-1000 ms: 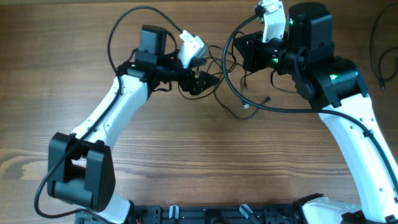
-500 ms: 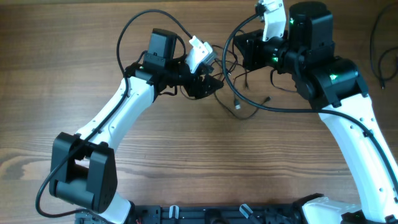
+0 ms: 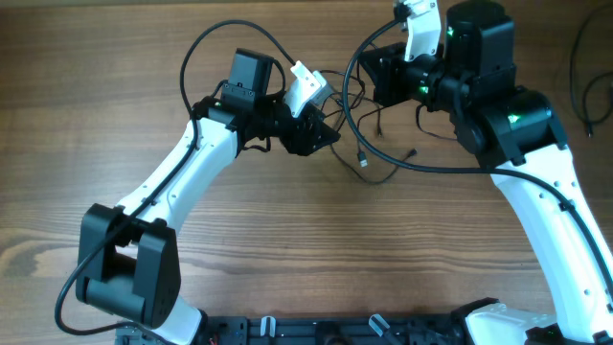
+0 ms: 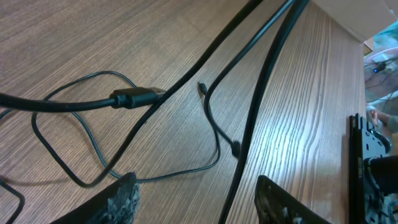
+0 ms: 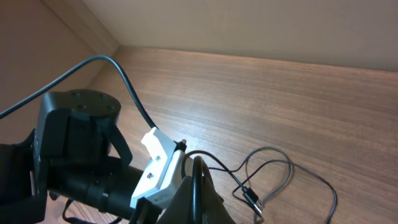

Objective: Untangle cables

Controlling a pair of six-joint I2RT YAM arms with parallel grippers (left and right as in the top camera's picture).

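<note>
Overhead, then: where are the cables point(image 3: 367, 158)?

Loose on the wooden table point(image 3: 287, 249), far side, in the gap between the two arms. They make a tangle of thin black loops, with one small plug showing at the near edge of it.

And the left gripper point(image 3: 326, 132)?

It sits at the left edge of that tangle, pointing right. The left wrist view shows its two fingertips point(image 4: 121, 199) spread well apart, well above the wood. A dark line runs down through the gap between them and touches neither. Whether that line is one of the thin cables or the heavier arm cable point(image 3: 192, 57), I cannot tell.

What lies in front of it?

A thin wire looped on the table, a chunky plug point(image 4: 134, 98) joined to a thicker lead, and two tiny plug ends point(image 4: 235, 148) further right.

The right gripper point(image 3: 364, 79)?

It is at the far side of the tangle, facing left, close to the left arm's white camera mount point(image 3: 306, 84). In the right wrist view its fingers point(image 5: 196, 186) are pressed together into one dark point.

Is it pinching anything?

A thin wire runs right up to the tip, but I cannot tell if it is caught between the fingers. Beyond it to the right, more thin loops rest on the table and a plug hangs in the air.
</note>
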